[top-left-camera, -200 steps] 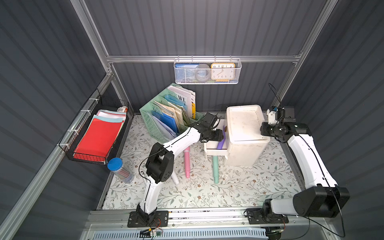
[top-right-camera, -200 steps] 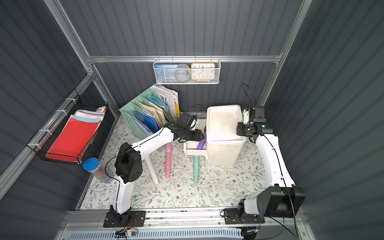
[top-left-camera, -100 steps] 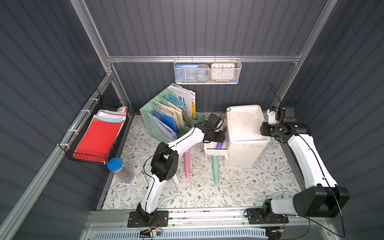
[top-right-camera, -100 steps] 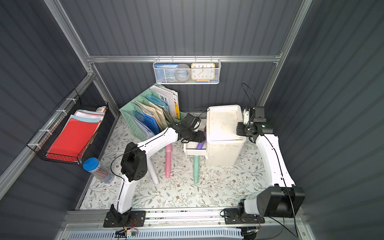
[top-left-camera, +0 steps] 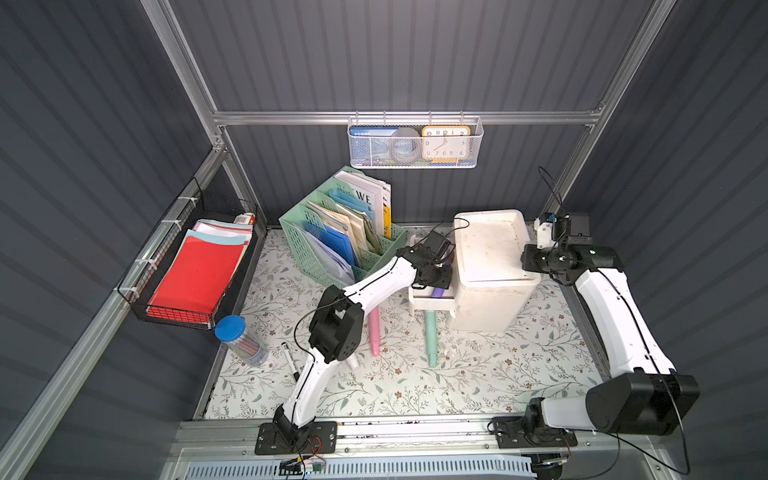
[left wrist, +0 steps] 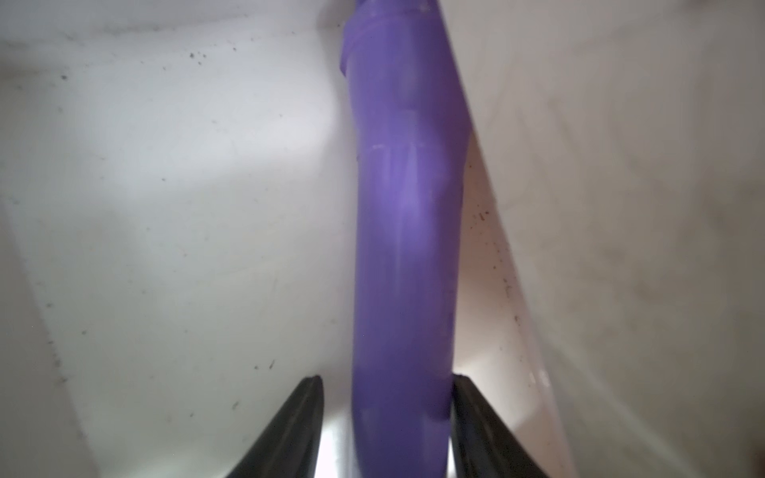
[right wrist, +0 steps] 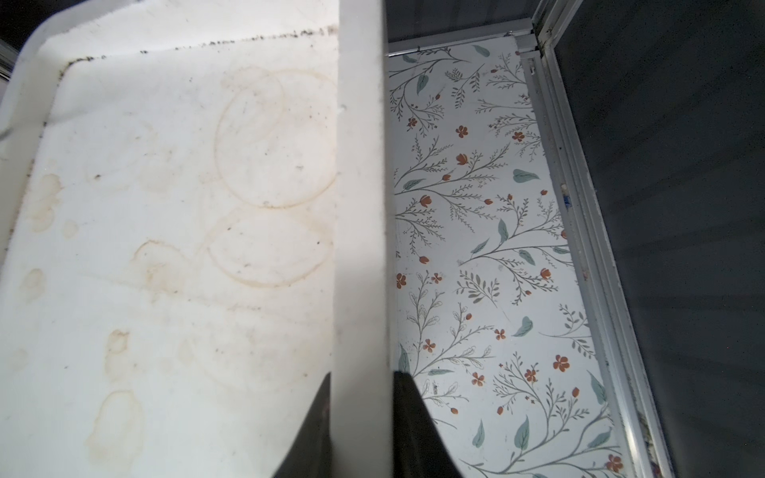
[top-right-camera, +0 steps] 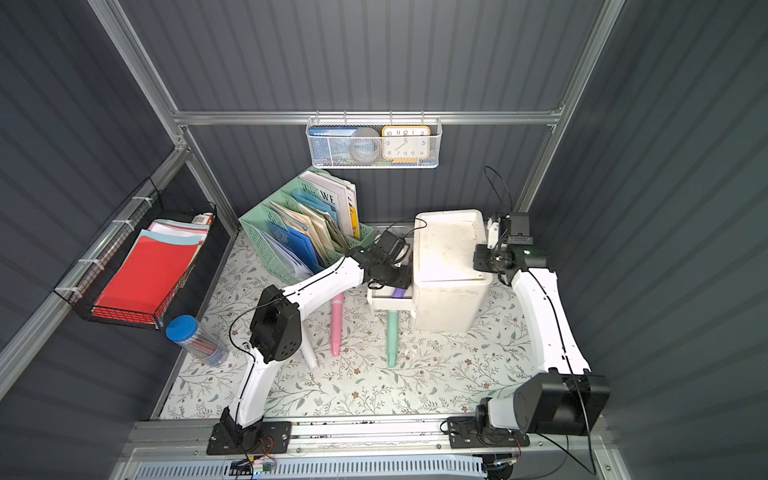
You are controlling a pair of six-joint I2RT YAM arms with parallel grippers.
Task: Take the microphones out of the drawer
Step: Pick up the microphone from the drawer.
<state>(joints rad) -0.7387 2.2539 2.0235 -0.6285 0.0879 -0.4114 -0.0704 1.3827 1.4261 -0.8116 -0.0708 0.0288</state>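
A white drawer [top-left-camera: 428, 304] stands pulled out of the white drawer unit [top-left-camera: 490, 257], seen in both top views. In it lies a purple microphone [left wrist: 405, 248], of which only a short end [top-right-camera: 398, 293] shows from above. My left gripper [left wrist: 386, 377] reaches into the drawer and is open, its fingers straddling the microphone's shaft. One finger touches the shaft and the other stands a small gap away. My right gripper [right wrist: 362, 373] is shut on the raised rim of the unit's top [right wrist: 360, 207], at the unit's right side [top-left-camera: 528, 262].
A pink stick [top-left-camera: 375, 332] and a mint-green stick [top-left-camera: 430, 340] lie on the floral mat in front of the drawer. A green file organiser [top-left-camera: 345, 232] stands behind my left arm. A blue-lidded jar [top-left-camera: 239, 338], a black marker [top-left-camera: 289, 359] and a wall basket of red paper [top-left-camera: 191, 270] are at the left.
My left gripper has gone a little deeper into the drawer and its jaws have narrowed around the microphone. The right arm has not moved.
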